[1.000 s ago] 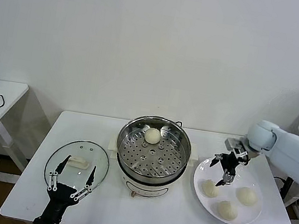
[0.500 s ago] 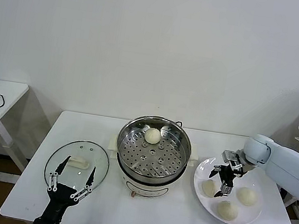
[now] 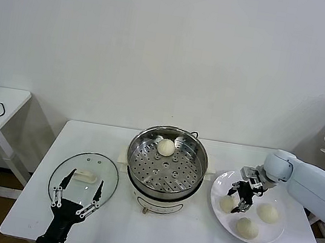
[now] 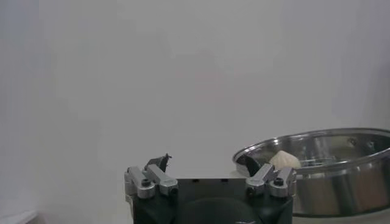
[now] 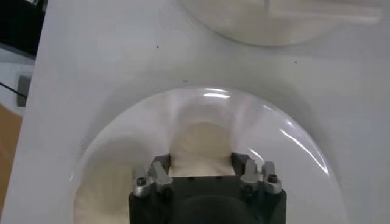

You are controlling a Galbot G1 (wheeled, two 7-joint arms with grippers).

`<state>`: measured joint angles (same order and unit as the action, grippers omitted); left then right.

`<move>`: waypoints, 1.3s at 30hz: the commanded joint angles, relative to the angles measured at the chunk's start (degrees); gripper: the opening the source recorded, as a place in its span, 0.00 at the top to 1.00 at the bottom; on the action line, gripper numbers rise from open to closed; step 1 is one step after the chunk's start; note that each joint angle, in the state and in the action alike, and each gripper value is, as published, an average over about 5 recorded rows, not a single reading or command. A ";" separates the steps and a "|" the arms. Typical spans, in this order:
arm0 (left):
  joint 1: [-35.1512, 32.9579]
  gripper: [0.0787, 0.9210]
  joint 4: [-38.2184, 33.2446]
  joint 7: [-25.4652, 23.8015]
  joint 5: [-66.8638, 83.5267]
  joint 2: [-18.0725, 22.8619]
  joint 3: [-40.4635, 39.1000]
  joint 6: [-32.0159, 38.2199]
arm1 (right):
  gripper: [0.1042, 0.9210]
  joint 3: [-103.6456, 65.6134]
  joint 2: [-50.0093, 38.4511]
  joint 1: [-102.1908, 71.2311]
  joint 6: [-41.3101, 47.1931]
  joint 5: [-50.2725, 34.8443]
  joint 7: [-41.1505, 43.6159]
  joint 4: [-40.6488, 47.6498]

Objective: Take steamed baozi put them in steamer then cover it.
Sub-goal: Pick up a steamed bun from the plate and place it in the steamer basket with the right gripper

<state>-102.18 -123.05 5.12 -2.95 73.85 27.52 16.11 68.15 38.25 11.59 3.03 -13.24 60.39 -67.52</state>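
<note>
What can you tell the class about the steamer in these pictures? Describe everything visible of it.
The steamer is a round, shiny steel pot on a white base with side handles, standing upright mid-table between the glass lid and the white plate. It is uncovered. Its perforated tray holds one cream-white baozi near the far rim. Neither gripper touches it. A dark cord shows behind it.

The right arm (image 3: 310, 180) is a smooth, rounded pale blue-white shell ending in a bulbous wrist joint. Its right gripper (image 3: 238, 198) is black with silver metal linkages, and the right wrist view shows dark screws set in silvery finger bases. The left gripper (image 3: 80, 190), near the table's front left, has slim black fingers (image 3: 67, 179) on silver-pinned links above a black wrist stem.
</note>
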 commanded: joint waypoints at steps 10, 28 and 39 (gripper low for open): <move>0.62 0.12 -1.02 0.02 0.06 -0.40 -0.77 -0.34 | 0.35 9.47 1.79 27.34 0.28 -2.38 13.02 -4.80; 1.05 0.12 -1.13 0.15 0.11 -0.90 -1.47 -0.25 | 0.37 17.76 24.48 37.37 9.17 -23.07 9.55 -11.33; 1.36 0.12 -0.99 0.32 0.17 -0.93 -1.80 -0.38 | 0.40 18.40 35.80 26.73 10.07 -22.51 0.49 -2.38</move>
<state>-100.83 -123.97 5.42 -2.80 72.94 25.69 15.80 85.48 65.99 41.47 11.78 -33.44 64.91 -73.42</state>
